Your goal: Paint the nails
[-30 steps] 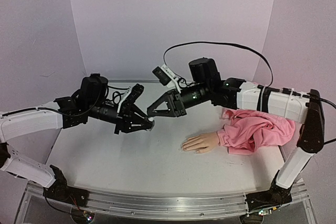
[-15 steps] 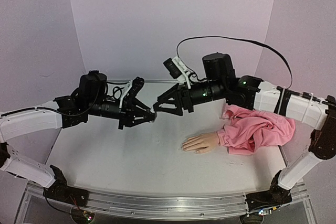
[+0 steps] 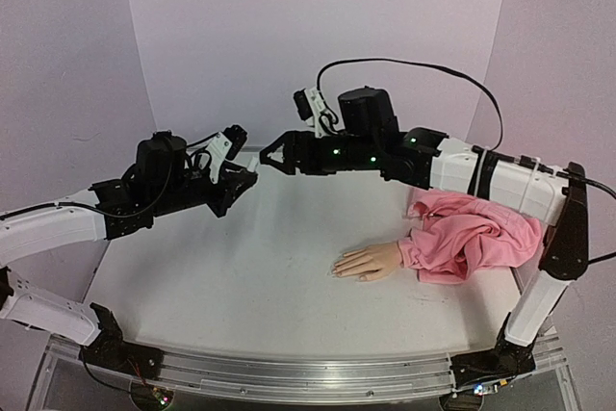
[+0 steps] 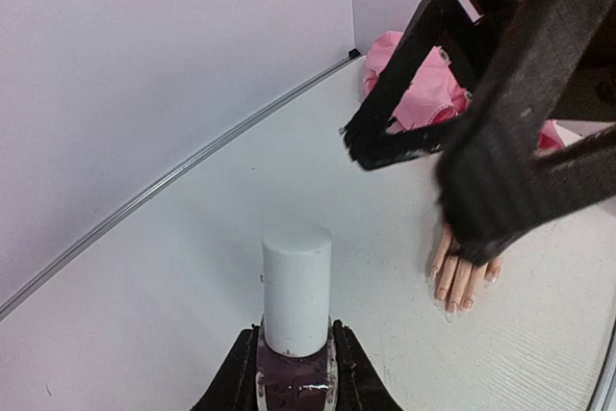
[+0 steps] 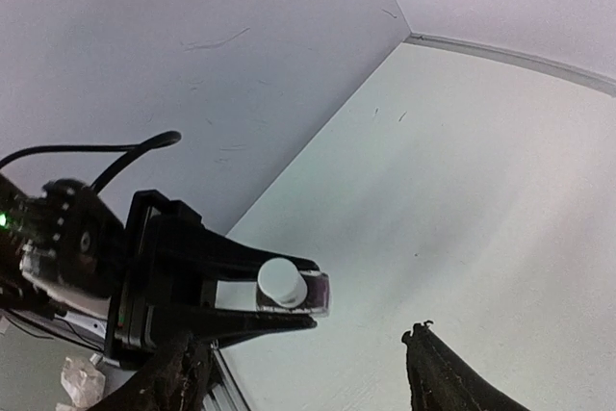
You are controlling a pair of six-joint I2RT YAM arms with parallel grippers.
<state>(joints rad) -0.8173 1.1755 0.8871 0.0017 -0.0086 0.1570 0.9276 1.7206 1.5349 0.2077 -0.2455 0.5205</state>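
My left gripper (image 3: 247, 178) is shut on a small polish bottle (image 4: 295, 307) with a white cap and dark polish, held above the table at the back left. The cap is on the bottle (image 5: 292, 286). My right gripper (image 3: 270, 158) hangs open just right of the bottle, nothing between its fingers (image 5: 185, 371). The flesh-coloured mannequin hand (image 3: 371, 261) lies flat on the table right of centre, in a pink sleeve (image 3: 474, 238). Its nails (image 4: 452, 297) look pale; the right gripper hides part of the hand in the left wrist view.
Lilac walls close the table at the back and both sides. The white table (image 3: 241, 286) has a metal rail (image 3: 289, 377) along its near edge. The right arm's black cable (image 3: 423, 69) loops above it.
My right gripper is still open and off the bottle's cap. Both grippers have risen and moved toward the back left, the left one carrying the bottle with it.
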